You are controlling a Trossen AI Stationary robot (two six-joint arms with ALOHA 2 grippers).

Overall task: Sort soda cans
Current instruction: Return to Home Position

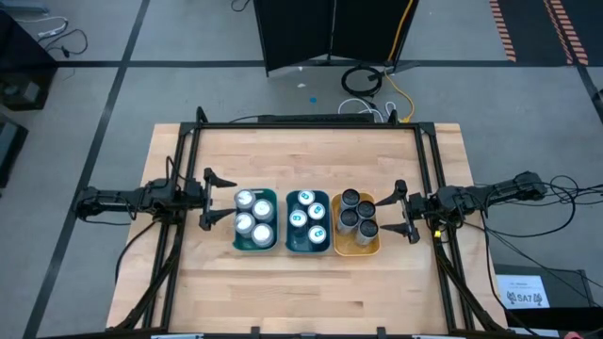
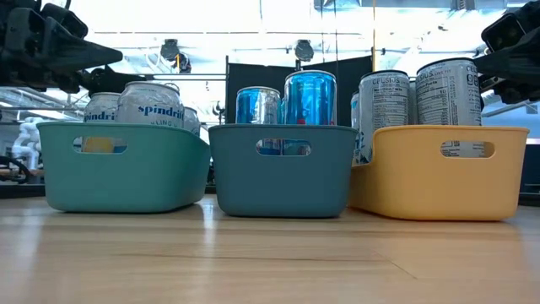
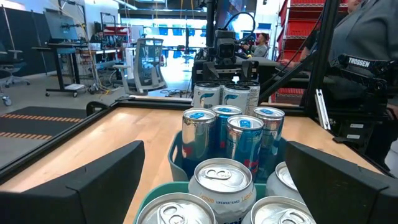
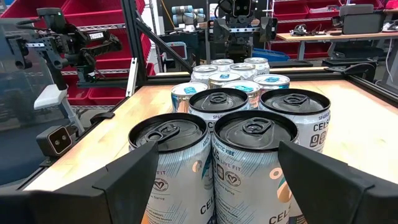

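Three trays stand side by side at the table's middle, each holding several soda cans upright. The green tray (image 1: 238, 243) at the left has silver-topped cans (image 1: 252, 215). In the teal tray (image 1: 289, 247) are blue-marked cans (image 1: 307, 215), and in the orange tray (image 1: 375, 247) at the right are dark-topped cans (image 1: 356, 215). My left gripper (image 1: 233, 199) hovers open and level just left of the green tray, pointing at it. My right gripper (image 1: 388, 212) hovers open and level just right of the orange tray. Neither touches anything.
A black frame (image 1: 311, 125) runs along the table's far edge and both sides. Bare wood lies before the trays (image 1: 301, 292) and behind them (image 1: 301, 160). A person (image 3: 367, 37) stands beyond the table in the left wrist view.
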